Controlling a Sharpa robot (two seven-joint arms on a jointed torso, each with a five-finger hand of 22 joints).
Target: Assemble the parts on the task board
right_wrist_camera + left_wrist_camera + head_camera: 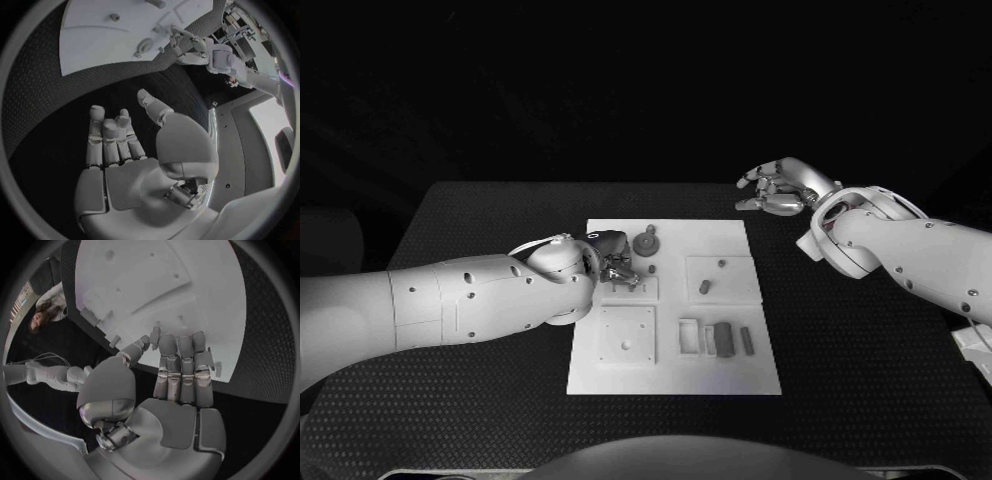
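The black table [473, 215] carries the white task board [668, 350] at the centre of the head view, square to the robot, presumably so both arms can reach it. The left hand [615, 262] sits over the board's upper-left area; in its wrist view the fingers [185, 360] lie straight and close together over the board's edge, gripping nothing, seemingly poised to work a part there. The right hand [785, 188] hangs above bare table at upper right, well apart from the board, fingers loosely spread and empty, likely parked clear. Small grey parts [720, 338] lie in the board's lower-right recesses, awaiting assembly.
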